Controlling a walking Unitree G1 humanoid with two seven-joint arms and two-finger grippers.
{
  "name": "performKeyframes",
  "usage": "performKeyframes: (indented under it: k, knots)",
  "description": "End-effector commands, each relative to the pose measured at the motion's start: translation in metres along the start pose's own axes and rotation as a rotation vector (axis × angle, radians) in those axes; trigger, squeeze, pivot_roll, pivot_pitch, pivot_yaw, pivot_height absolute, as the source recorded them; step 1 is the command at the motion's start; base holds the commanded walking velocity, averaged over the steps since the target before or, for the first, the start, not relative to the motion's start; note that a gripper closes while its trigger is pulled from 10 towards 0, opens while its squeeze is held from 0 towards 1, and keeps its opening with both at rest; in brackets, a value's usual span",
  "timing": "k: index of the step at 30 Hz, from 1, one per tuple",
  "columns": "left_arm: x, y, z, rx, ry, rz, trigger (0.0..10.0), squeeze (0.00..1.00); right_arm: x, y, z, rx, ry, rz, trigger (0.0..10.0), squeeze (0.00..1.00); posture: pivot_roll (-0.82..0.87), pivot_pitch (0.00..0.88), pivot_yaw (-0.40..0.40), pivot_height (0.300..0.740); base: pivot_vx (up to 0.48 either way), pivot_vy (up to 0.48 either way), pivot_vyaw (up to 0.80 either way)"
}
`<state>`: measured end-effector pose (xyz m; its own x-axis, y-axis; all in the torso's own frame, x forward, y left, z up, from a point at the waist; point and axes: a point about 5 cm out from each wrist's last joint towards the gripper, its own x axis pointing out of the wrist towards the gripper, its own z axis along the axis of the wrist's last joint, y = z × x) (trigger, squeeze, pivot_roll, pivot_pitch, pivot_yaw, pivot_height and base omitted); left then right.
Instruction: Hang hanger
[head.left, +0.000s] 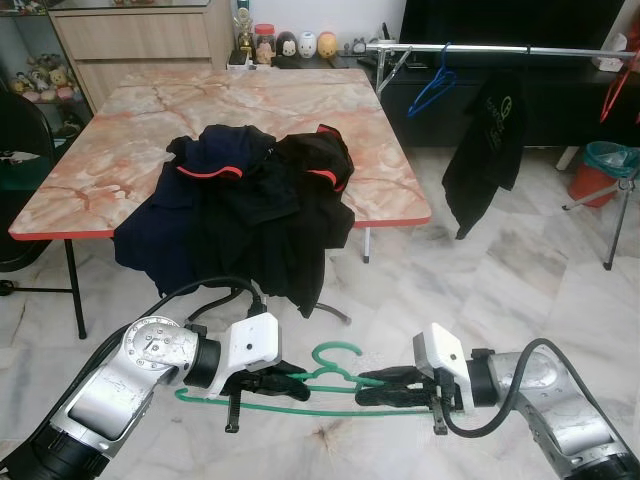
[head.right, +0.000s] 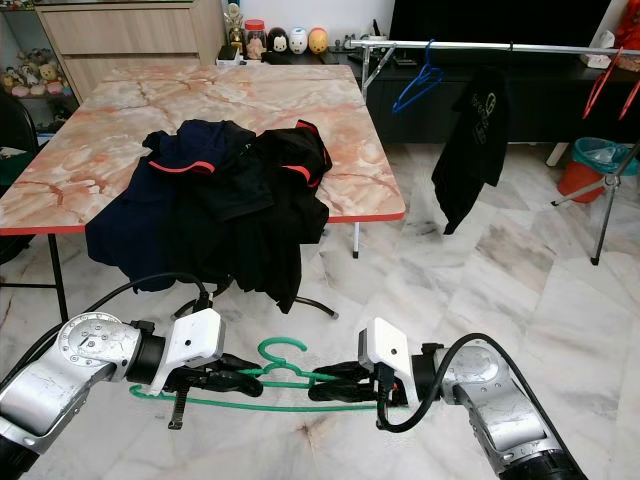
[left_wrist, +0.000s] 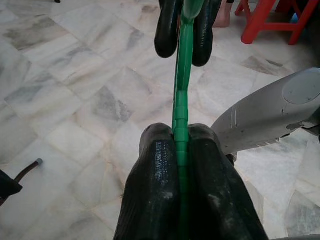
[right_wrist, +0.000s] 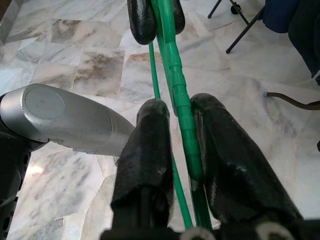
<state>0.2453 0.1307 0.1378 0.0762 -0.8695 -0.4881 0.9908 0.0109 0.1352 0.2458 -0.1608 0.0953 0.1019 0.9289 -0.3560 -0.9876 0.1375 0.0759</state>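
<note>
**Green hanger gripped at both ends, rail waiting ahead on your right**

You're holding the green plastic hanger (head.left: 300, 392) low over the marble floor (head.left: 500, 280), flat between both arms. Your left gripper (head.left: 283, 381) is pinching one shoulder of it; in the left wrist view the two black fingers (left_wrist: 155, 185) are closed tight on the green bar. Your right gripper (head.left: 385, 388) is doing the same on the other shoulder, fingers squeezed onto the bar, which looks like a two-handed hold to stop it swinging. The hook (head.left: 335, 352) is pointing away from you, free of both grips, so it's ready to catch a rail. That clothes rail (head.left: 500, 48) is standing to the right of the table (head.left: 390, 170) with its heap of dark clothes (head.left: 250, 200), already carrying a blue hanger (head.left: 432, 88) and a black shirt (head.left: 487, 145). You're well apart from it, so a lift and an approach are likely next.
</note>
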Motion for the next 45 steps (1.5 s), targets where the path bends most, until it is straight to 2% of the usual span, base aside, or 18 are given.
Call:
performKeyframes:
  k: [1, 20, 27, 35, 36, 37, 38, 39, 40, 41, 44, 45]
  knots:
    - [-0.001, 0.002, 0.000, -0.009, -0.012, 0.012, 0.0, 0.00, 0.002, 0.000, 0.005, -0.024, -0.010, 0.017, 10.0, 1.00, -0.07, 0.000, -0.014, 0.740, 0.000, 0.000, 0.00]
    - [-0.007, 0.000, -0.005, -0.015, 0.025, -0.014, 0.0, 0.00, -0.001, -0.003, 0.009, -0.040, -0.010, 0.018, 10.0, 1.00, -0.07, 0.000, -0.016, 0.740, 0.000, 0.000, 0.00]
    - [-0.011, -0.004, -0.011, -0.020, 0.065, -0.058, 0.0, 0.00, -0.008, -0.016, 0.016, -0.084, -0.013, -0.073, 10.0, 1.00, -0.07, 0.000, -0.015, 0.740, 0.000, 0.000, 0.00]
    - [-0.016, -0.006, -0.016, -0.034, 0.091, -0.062, 0.0, 0.00, -0.016, -0.023, 0.020, -0.104, -0.012, -0.119, 10.0, 1.00, -0.07, 0.000, -0.015, 0.740, 0.000, 0.000, 0.00]
    - [-0.020, -0.006, -0.020, -0.041, 0.106, -0.055, 0.0, 0.00, -0.020, -0.024, 0.021, -0.108, -0.013, -0.135, 10.0, 0.95, -0.07, 0.000, -0.016, 0.740, 0.000, 0.000, 0.00]
    - [-0.022, -0.006, -0.023, -0.048, 0.117, -0.048, 0.0, 0.00, -0.022, -0.025, 0.021, -0.113, -0.012, -0.145, 10.0, 0.62, -0.07, 0.000, -0.016, 0.740, 0.000, 0.000, 0.00]
    - [-0.023, -0.006, -0.025, -0.053, 0.123, -0.043, 0.0, 0.00, -0.023, -0.025, 0.022, -0.117, -0.012, -0.150, 10.0, 0.62, -0.07, 0.000, -0.016, 0.740, 0.000, 0.000, 0.00]
    - [-0.026, -0.006, -0.028, -0.065, 0.133, -0.036, 0.0, 0.00, -0.024, -0.026, 0.021, -0.118, -0.014, -0.168, 10.0, 0.15, -0.07, 0.000, -0.015, 0.740, 0.000, 0.000, 0.00]
    - [-0.026, -0.006, -0.028, -0.065, 0.133, -0.036, 0.0, 0.00, -0.024, -0.026, 0.021, -0.118, -0.014, -0.168, 10.0, 0.15, -0.07, 0.000, -0.015, 0.740, 0.000, 0.000, 0.00]
    - [-0.029, -0.006, -0.033, -0.082, 0.138, -0.024, 0.0, 0.00, -0.026, -0.026, 0.019, -0.114, -0.005, -0.178, 10.0, 0.00, -0.07, 0.000, -0.015, 0.740, 0.000, 0.000, 0.00]
    - [-0.037, -0.006, -0.044, -0.121, 0.161, 0.015, 0.0, 0.00, -0.028, -0.026, 0.014, -0.102, -0.002, -0.201, 10.0, 0.00, -0.07, 0.000, -0.015, 0.740, 0.000, 0.000, 0.00]
    - [-0.039, -0.006, -0.048, -0.126, 0.171, 0.028, 0.5, 0.00, -0.029, -0.026, 0.014, -0.100, -0.001, -0.207, 10.0, 0.00, -0.07, 0.000, -0.015, 0.740, 0.000, 0.000, 0.00]
